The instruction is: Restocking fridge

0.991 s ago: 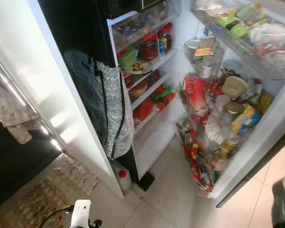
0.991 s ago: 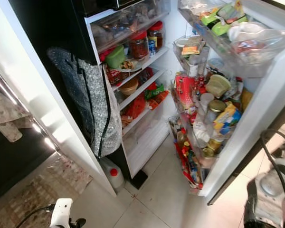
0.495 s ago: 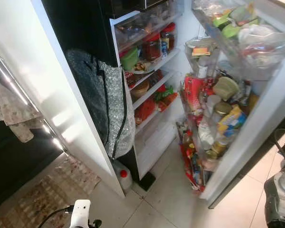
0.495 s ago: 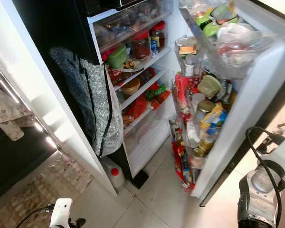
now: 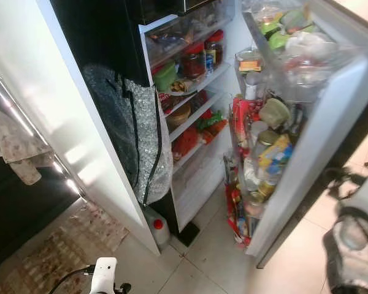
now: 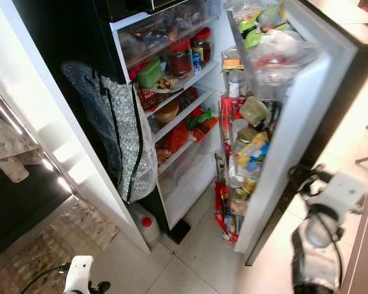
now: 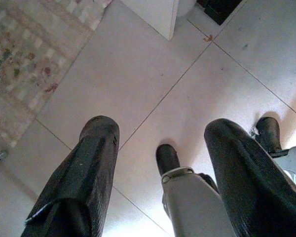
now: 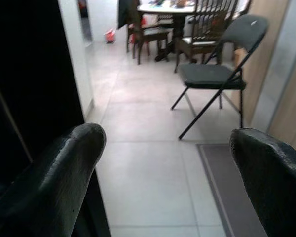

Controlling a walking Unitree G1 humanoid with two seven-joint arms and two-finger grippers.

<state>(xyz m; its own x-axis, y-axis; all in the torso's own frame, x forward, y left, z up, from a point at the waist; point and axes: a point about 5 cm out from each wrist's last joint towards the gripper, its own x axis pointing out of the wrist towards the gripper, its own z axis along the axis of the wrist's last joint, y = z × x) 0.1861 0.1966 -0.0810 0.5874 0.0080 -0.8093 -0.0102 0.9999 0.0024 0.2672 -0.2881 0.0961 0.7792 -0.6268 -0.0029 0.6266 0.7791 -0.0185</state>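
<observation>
Right gripper (image 8: 163, 168) is spread wide and empty behind the fridge door (image 6: 306, 116), left gripper (image 7: 163, 163) hangs open over the floor. If you shove the door hard, its crammed bins (image 5: 264, 153) could spill

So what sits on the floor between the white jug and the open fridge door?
In the left eye view, bare pale floor tile lies between the red-capped white jug and the fridge door; a dark patch sits beside the jug.

No readable text, labels seemingly too blurred (fridge door (image 6: 294, 122))
</observation>
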